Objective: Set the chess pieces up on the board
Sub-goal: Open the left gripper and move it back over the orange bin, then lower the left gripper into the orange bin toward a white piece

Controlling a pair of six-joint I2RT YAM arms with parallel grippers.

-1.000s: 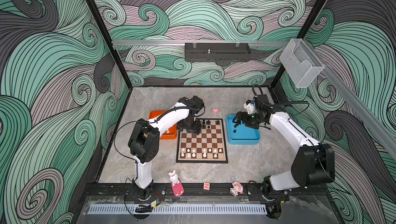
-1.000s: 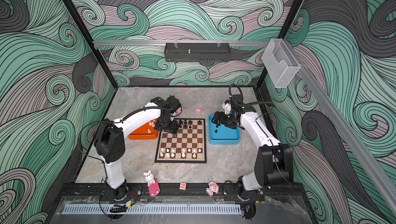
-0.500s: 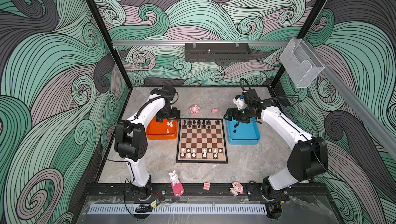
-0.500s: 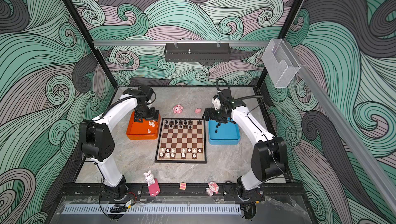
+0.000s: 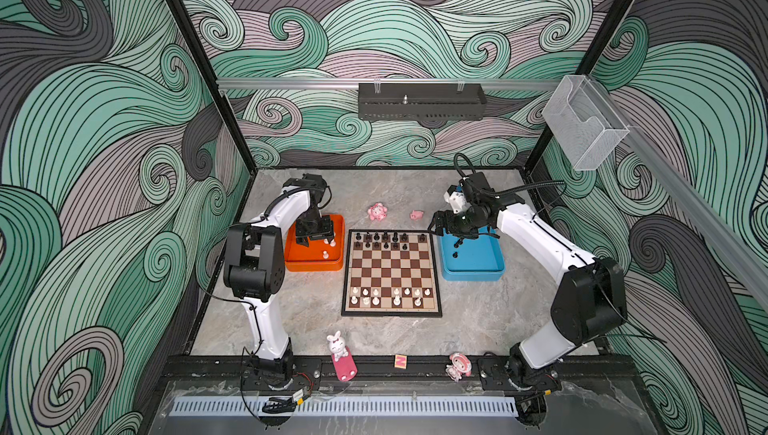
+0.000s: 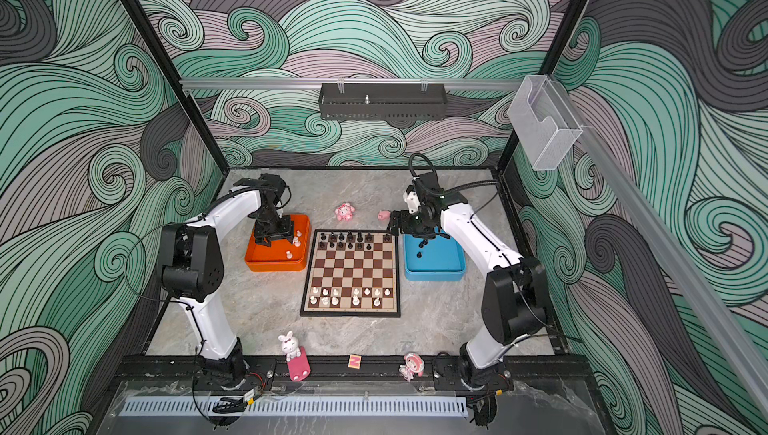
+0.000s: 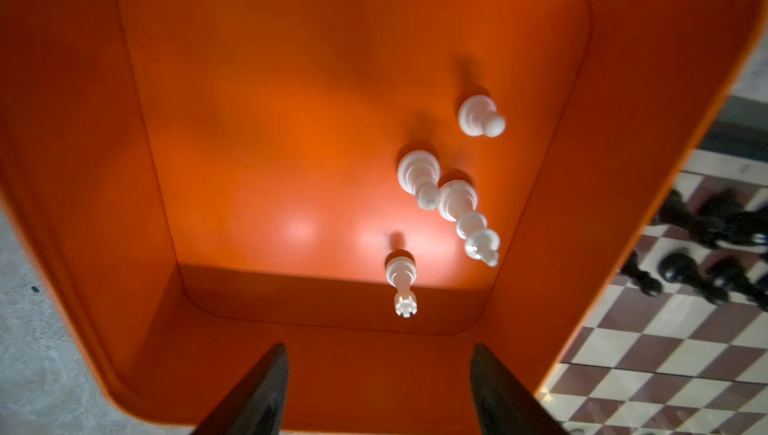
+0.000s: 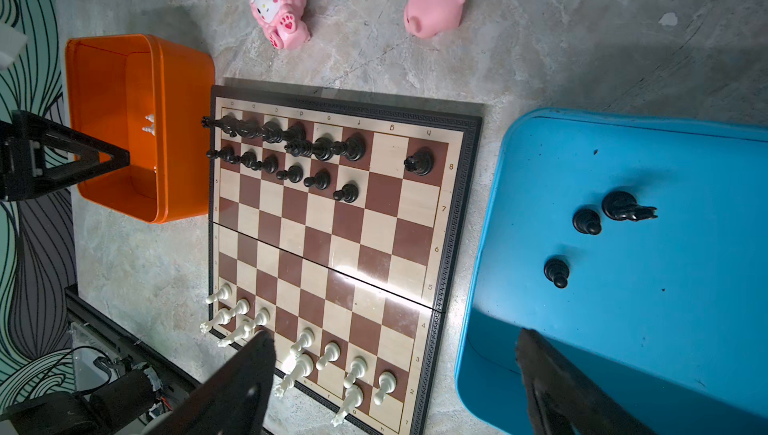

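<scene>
While hanging over the orange tray [image 5: 312,266] left of the board [image 5: 390,273], caught with jaws apart and nothing between them: left gripper [image 7: 379,347]; below it, standing on the tray floor, four spare white pieces [image 7: 480,117], two of them crowded close, a crown-topped piece [image 7: 401,281] alone and nearest the fingers [image 7: 266,387]. Seen likewise spread wide and empty: right gripper [image 8: 395,333], near the far right corner of the board, beside the blue tray [image 8: 665,329] holding a black knight [image 8: 623,206] and two black pawns [image 8: 556,271]. On the board itself, black pieces [image 5: 386,239] across most of the far two rows, white pieces [image 5: 386,293] across part of the near two; by the look of it, well along but unfinished.

For the pick in hand, judged from the left: go for the lone crown-topped piece first; centre the jaws on its stem; come straight down and close gently below the crown; steer clear of the crowded pair, likely to topple at a brush; lift clear of the tray wall before crossing to the near rows; set down upright, squarely on an empty square.
</scene>
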